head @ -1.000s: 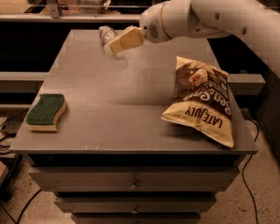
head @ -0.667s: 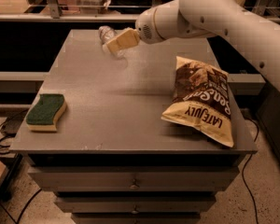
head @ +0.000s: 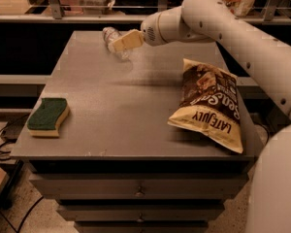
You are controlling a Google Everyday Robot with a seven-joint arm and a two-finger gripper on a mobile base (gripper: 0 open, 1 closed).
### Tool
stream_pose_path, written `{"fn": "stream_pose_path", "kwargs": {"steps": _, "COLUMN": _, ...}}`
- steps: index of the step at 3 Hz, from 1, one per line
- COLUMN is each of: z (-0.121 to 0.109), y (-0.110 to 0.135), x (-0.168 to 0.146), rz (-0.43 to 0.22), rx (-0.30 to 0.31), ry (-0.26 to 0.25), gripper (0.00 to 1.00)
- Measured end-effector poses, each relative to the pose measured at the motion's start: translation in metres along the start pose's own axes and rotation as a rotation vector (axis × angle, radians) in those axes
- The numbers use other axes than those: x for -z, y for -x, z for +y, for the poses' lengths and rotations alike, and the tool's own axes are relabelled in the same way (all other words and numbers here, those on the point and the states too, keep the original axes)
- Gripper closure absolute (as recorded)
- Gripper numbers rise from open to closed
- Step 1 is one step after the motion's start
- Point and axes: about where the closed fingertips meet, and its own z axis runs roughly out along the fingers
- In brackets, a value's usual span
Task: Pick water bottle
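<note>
**Gripper point(head: 122, 41) at the water bottle point(head: 110, 34) on the table's far side**

Pale and wedge-shaped, the gripper sits at the back of the table point(head: 116, 110), left of centre, and overlaps the water bottle from the right. It is open, not clenched on the bottle; whether it is resting against it cannot be told from this view. The bottle is small, clear and colourless, with crinkled sides that catch a little light. It appears to lean or lie at a tilt with its far end pointing away to the left, though its exact pose is hard to read. The approach from the side looks chosen to suit a thin, ribbed body that would likely flex under a squeeze.

Behind the gripper, the smooth white arm point(head: 233, 28) stretches in from the right, passing above the chip bag point(head: 208, 106) so it need not touch it. That bag is glossy brown and cream foil, puffed and creased, and lies flat near the right edge, well apart from the bottle. A sponge point(head: 47, 116), green scouring pad on yellow foam with a waisted outline, sits near the front left corner, also well clear. The tabletop is matte grey, with drawers point(head: 136, 188) beneath it.
</note>
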Motion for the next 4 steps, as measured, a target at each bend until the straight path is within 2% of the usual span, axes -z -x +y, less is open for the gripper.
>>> {"fn": "stream_pose_path", "kwargs": {"steps": 1, "z": -0.007, "y": 0.005, "x": -0.003, "rz": -0.018, "rx": -0.003, "ry": 0.001, "gripper": 0.0}}
{"fn": "stream_pose_path", "kwargs": {"steps": 2, "z": -0.01, "y": 0.003, "x": -0.013, "rz": -0.053, "rx": -0.024, "ry": -0.034, "gripper": 0.0}}
{"fn": "stream_pose_path", "kwargs": {"steps": 3, "z": -0.018, "y": 0.009, "x": -0.027, "rz": -0.087, "rx": -0.01, "ry": -0.058, "gripper": 0.0}}
{"fn": "stream_pose_path", "kwargs": {"steps": 4, "z": -0.028, "y": 0.004, "x": -0.051, "rz": -0.087, "rx": -0.023, "ry": -0.059, "gripper": 0.0}}
